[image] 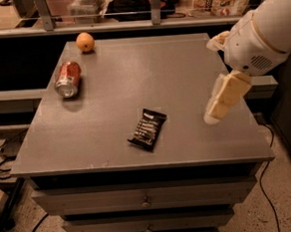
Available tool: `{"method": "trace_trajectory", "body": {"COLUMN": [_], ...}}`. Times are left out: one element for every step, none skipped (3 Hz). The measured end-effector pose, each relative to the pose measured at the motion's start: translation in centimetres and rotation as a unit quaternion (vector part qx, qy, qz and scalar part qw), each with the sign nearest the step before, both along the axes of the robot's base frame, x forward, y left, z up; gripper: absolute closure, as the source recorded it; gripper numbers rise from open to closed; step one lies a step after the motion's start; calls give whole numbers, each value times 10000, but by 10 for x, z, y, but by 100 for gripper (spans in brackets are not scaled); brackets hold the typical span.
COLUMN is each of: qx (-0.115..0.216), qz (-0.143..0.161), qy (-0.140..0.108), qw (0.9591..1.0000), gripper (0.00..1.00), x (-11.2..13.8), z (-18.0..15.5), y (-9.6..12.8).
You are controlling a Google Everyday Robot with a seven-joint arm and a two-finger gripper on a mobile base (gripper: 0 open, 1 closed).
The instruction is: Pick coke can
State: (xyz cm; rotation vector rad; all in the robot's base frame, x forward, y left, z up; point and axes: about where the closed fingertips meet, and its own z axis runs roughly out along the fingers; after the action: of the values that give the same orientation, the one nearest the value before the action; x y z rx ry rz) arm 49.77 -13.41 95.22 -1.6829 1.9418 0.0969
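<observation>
The coke can [68, 79] lies on its side near the left edge of the grey table [132, 69], its silver top facing the front. My gripper [223, 98] hangs from the white arm over the table's right side, far to the right of the can and holding nothing.
A round orange fruit [85, 42] sits at the back left corner, behind the can. A flat black snack wrapper [147, 129] lies near the front middle. Drawers are under the tabletop. A railing and shelves with goods run behind the table.
</observation>
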Motion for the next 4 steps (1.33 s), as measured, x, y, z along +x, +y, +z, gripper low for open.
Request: {"method": "trace_trajectory", "body": {"qx": [562, 997, 996, 1402], "qz": [209, 488, 489, 563], "qy": [34, 311, 311, 376], "qw": [9982, 9933, 9933, 9878], "gripper": [0, 0, 0, 0], "x": [33, 63, 63, 67], "z": [-20, -53, -53, -56], "y": [35, 80, 80, 96]}}
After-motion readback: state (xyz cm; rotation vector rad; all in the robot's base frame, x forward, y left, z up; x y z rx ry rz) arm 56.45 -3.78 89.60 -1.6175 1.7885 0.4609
